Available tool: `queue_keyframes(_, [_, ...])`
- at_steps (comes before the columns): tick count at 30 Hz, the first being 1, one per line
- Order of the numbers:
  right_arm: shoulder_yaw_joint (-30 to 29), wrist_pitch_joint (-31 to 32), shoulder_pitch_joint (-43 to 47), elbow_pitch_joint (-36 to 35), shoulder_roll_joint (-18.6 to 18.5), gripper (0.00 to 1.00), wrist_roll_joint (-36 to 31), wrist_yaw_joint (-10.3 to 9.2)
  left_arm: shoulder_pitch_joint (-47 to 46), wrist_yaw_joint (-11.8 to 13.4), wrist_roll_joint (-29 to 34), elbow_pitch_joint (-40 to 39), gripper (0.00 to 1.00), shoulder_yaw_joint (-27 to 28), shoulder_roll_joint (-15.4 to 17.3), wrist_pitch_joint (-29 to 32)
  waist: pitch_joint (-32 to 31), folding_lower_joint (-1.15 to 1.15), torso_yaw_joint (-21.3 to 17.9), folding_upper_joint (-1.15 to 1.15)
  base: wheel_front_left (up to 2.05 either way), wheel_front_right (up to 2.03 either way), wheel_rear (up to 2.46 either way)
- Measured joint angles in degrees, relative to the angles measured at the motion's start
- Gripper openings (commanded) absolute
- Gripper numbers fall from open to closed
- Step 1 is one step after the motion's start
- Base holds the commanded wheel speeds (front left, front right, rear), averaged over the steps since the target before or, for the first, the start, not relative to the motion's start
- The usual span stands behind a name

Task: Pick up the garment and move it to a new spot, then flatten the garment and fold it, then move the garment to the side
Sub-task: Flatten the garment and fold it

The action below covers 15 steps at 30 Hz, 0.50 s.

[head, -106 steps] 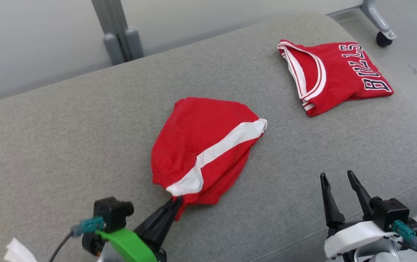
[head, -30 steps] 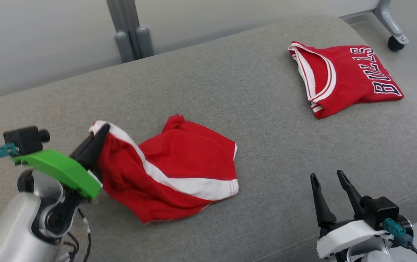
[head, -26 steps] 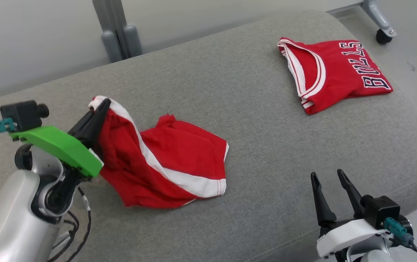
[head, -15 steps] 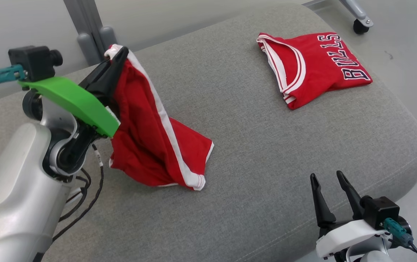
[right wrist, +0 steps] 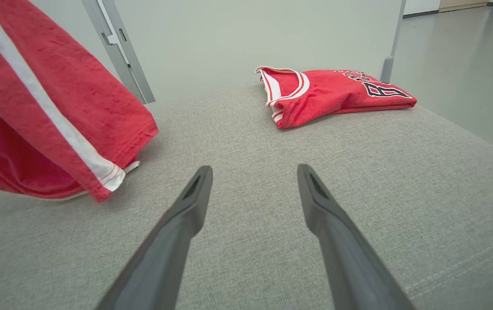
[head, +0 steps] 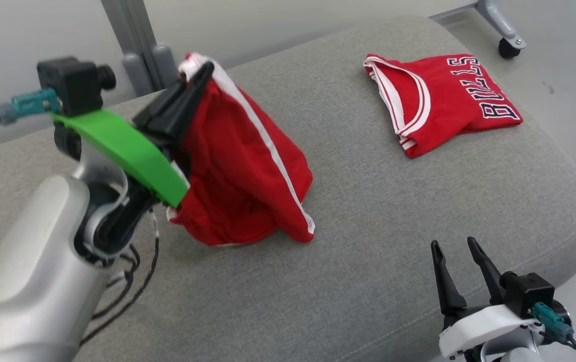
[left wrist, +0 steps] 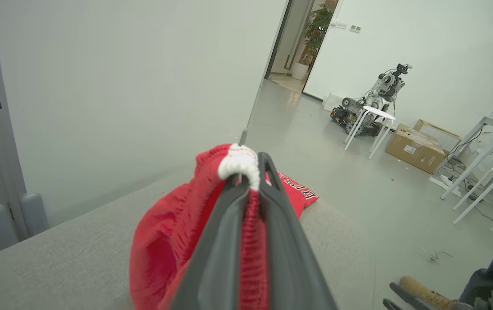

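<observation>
Garment (head: 240, 161) vertical, waistband (head: 187, 64) up (hem down)

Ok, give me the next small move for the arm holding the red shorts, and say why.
Probably raise the left end effector slightly higher before carrying sideways: it is shut on the waistband of the red shorts, yet their lower hem seems to rest on the grey cushion, so moving now would drag them.

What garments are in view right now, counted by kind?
Red shorts: 1, pinched in the left gripper
Red jersey: 1, folded on the cushion
Total: 2 garments
</observation>
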Motion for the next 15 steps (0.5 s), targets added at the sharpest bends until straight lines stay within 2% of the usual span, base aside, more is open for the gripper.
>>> queue_keyframes(4, [-0.99, 0.0, 1.16, 0.0, -0.02, 1.0, -0.45, 0.0, 9.41, -0.09, -2.08, -5.68, 0.0, -2.35, 2.35, 0.51, -0.53, 0.0, 1.15, 0.0, 0.0, 0.0, 0.0])
queue_keyframes(7, [-1.21, 0.0, 1.6, 0.03, 0.0, 1.0, -0.89, 0.0, 17.74, -0.05, -2.55, -9.35, 0.0, -4.26, 5.37, 0.53, -0.87, 0.0, 2.44, 0.0, 0.0, 0.0, 0.0])
queue_keyframes(10, [-1.34, 0.0, 1.92, 0.07, -0.01, 1.0, -0.98, 0.0, 26.12, 0.84, -4.23, -11.62, 0.0, -5.16, 7.49, -0.05, -1.17, 0.0, 3.89, 0.0, 0.0, 0.0, 0.0])
queue_keyframes(15, [-1.67, 0.0, 2.16, 0.05, 0.01, 1.0, -1.44, 0.0, 37.0, 3.14, -6.42, -11.41, 0.0, -4.07, 9.21, -4.7, -1.69, 0.0, 6.63, 0.0, 0.0, 0.0, 0.0])
